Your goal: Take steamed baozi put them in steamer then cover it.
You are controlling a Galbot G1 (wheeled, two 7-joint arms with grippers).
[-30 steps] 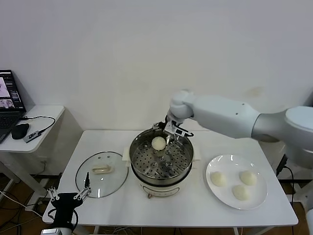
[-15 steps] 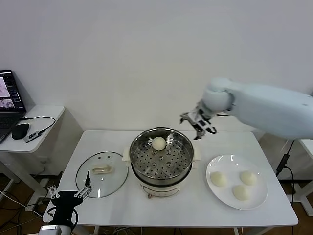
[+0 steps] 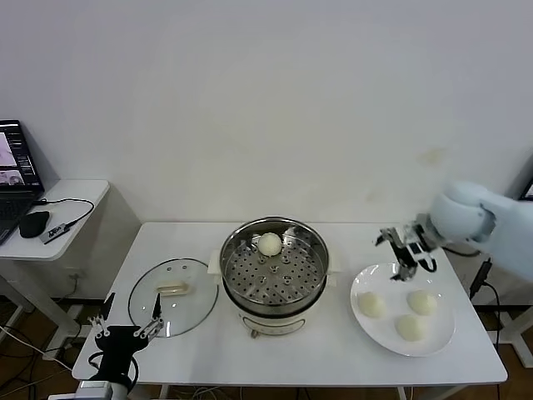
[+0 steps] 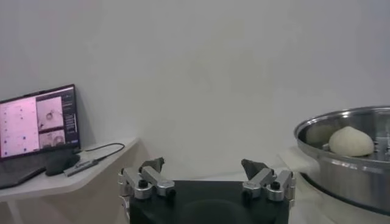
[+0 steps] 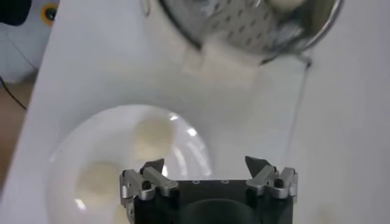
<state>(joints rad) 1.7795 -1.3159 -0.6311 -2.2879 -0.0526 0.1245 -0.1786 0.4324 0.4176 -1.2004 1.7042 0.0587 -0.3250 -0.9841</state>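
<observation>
The right gripper (image 3: 405,252) hangs with its fingers spread and nothing between them, well above the far rim of the flat white plate (image 3: 443,332) on the right side of the white worktop (image 3: 333,350). Three smooth, round, cream-white steamed baozi (image 3: 371,305) lie on that plate, nearer than the gripper and well below it, none of them touching its fingers. To the gripper's left stands the large round shiny stainless-steel steamer (image 3: 275,268) with its perforated tray, and a fourth bun (image 3: 270,243) sits on the tray against the far wall of the pot, well apart from the gripper. Farther left again, the round clear glass cover (image 3: 173,295) with its white rectangular handle lies flat on the worktop, just beside the steamer. The left gripper (image 3: 127,332) is parked at the near left edge of the worktop, its fingers likewise spread and empty, just near of the cover.
</observation>
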